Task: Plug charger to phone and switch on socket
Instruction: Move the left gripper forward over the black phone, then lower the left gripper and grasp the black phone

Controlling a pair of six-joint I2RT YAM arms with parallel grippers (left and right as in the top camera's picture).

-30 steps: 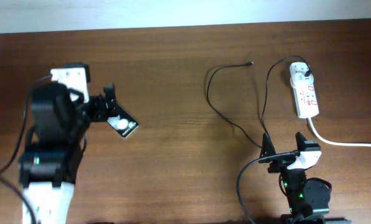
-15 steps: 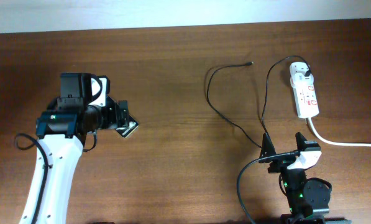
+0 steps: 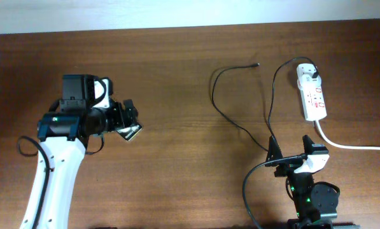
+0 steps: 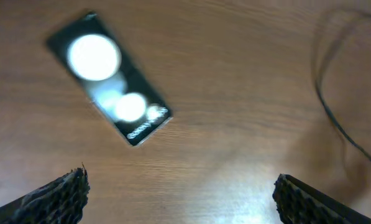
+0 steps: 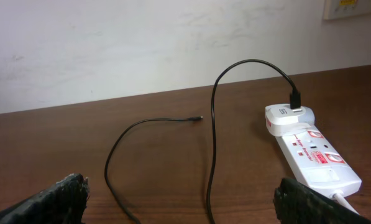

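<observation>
Overhead, left side: what do you log? (Obs. 1)

White left arm (image 3: 49, 172) reaching right over the brown table (image 3: 177, 184). The left gripper (image 3: 127, 117) hangs over the phone (image 3: 132, 132), which lies flat and slantwise, partly hidden under the fingers. (Obs. 2)

Jaws? (Obs. 1)

Left wrist view: spread wide, nothing between them. The phone sits up-left of the gap, screen up, with two round glare spots and white lettering at its nearer end. Picture blurred; no contact seen. (Obs. 2)

Centre? (Obs. 1)

The charger (image 3: 218, 108) runs its black cable in loose loops over the wood. The connector tip (image 3: 257, 64) lies free toward the far edge, well apart from the phone. (Obs. 2)

Right? (Obs. 1)

The socket (image 3: 314, 98) lies lengthwise, red markings on top. It holds the white plug head (image 5: 288, 118) at its far end, the cable arching out of it. Switch positions: cannot tell. A thick white cord (image 3: 349, 145) leaves the near end, heading right. The right gripper (image 3: 290, 147) sits by the near edge, fingers splayed, empty, facing the socket. (Obs. 2)
</observation>
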